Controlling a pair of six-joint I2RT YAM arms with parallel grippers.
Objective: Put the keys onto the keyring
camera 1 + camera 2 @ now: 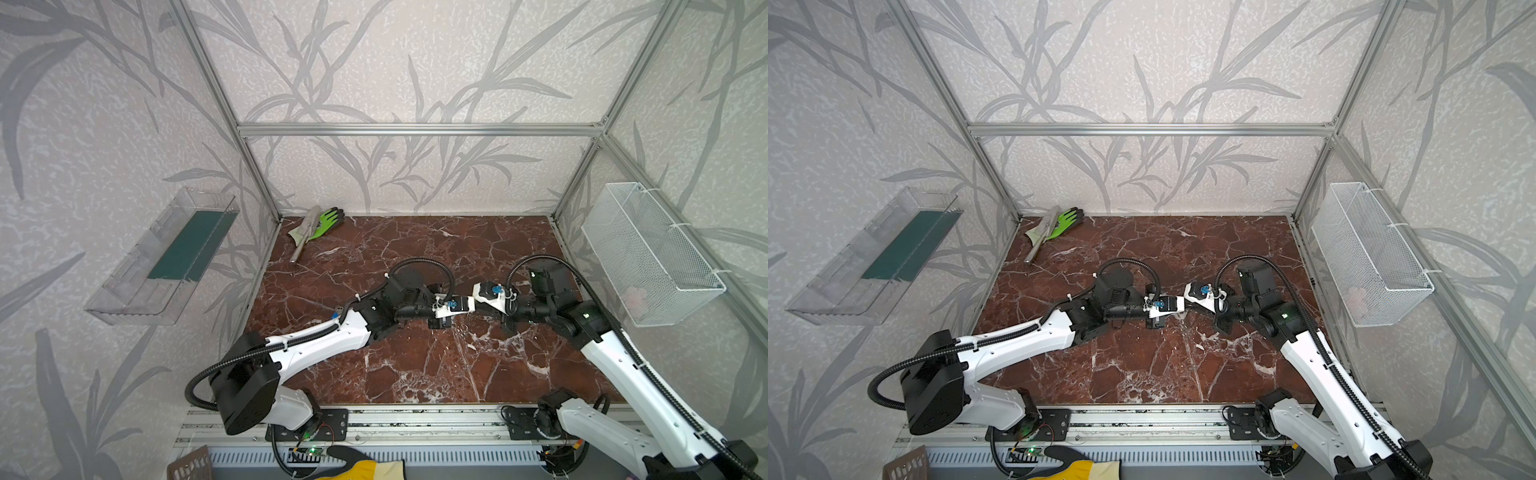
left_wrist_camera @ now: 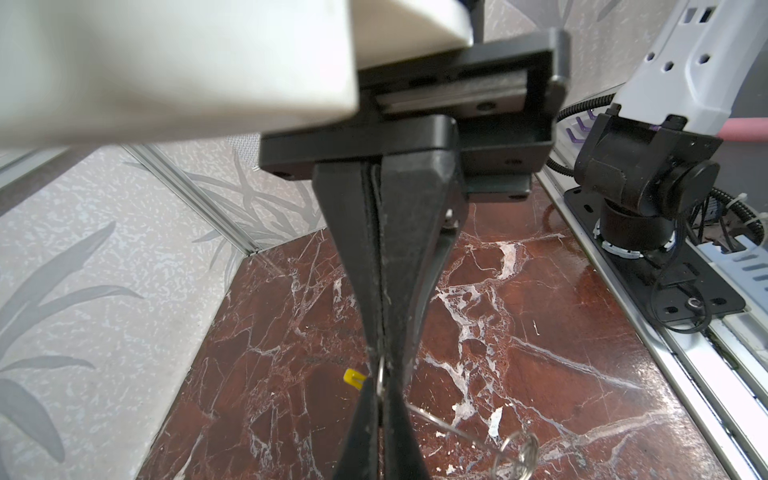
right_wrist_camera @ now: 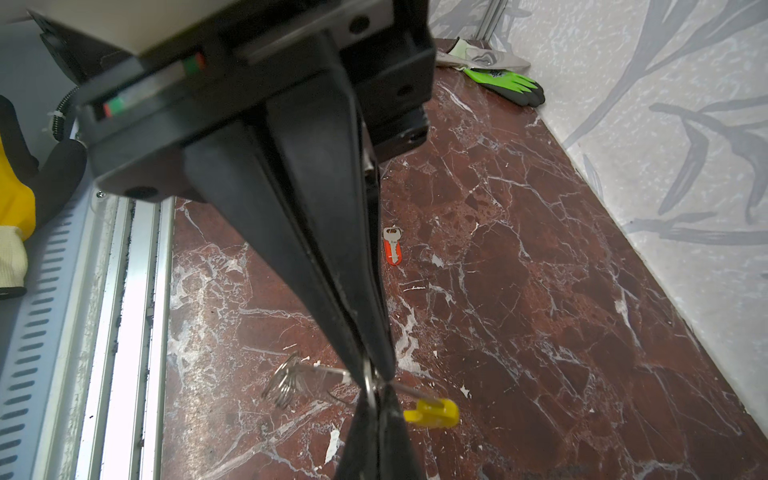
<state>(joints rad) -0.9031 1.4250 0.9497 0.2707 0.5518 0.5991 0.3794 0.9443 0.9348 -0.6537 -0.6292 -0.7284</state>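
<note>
Right wrist view is showing the right jaws clenching the thin wire of the keyring (image 3: 332,370) right at their tips. The left jaws are coming in from the opposite side and clamping the same wire almost tip to tip. The yellow section (image 3: 432,412) is sticking out just beside the pinch, and the small coiled rings (image 3: 286,384) are dangling off the other side. Whether the hoop is hanging clear of the surface (image 3: 540,291) is not clear to me. In both top views the wire is too thin to make out, since the two wrists are meeting over it.

The red-orange key (image 3: 392,246) is lying flat on the surface, apart from the hoop and not threaded. The blue key is not showing up clearly anywhere.

Risks, as I am judging them:
- Both jaws are crowding one spot, so any small pull in opposite directions is likely bending or twisting the wire, or knocking the tips together.
- The wire is thin and slick, so it may be slipping or rotating in the pinch, which would be turning the opening away.
- Both arms are occupied, so fetching a key means letting go on one side, and the hoop may be swinging or dropping then.
- The key is flat on hard stone, so pinching it up is looking awkward.
</note>
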